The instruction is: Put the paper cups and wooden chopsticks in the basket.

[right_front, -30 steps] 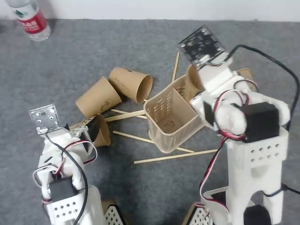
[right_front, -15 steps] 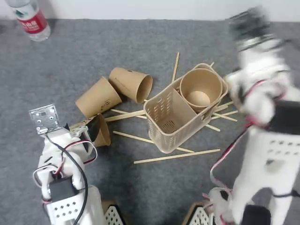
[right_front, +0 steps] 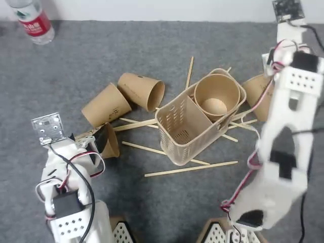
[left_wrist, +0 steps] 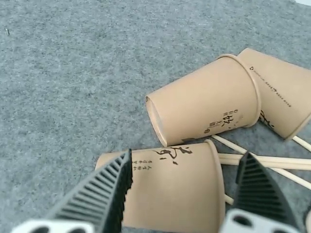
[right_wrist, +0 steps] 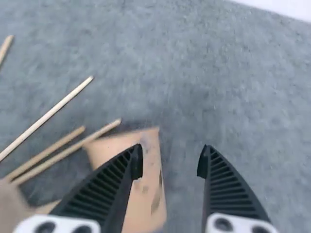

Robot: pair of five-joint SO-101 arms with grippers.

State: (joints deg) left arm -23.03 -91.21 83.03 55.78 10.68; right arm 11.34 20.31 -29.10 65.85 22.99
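Left hand (left_wrist: 187,155) spread around paper cup (left_wrist: 170,194), right hand (right_wrist: 172,147) spread above another cup (right_wrist: 119,145), 1 cup (right_front: 213,105) in basket (right_front: 174,124)

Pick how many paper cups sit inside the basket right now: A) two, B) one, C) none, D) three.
B: a single paper cup stands upright, mouth up, in one compartment of the basket, and the neighbouring compartment holds no cup.
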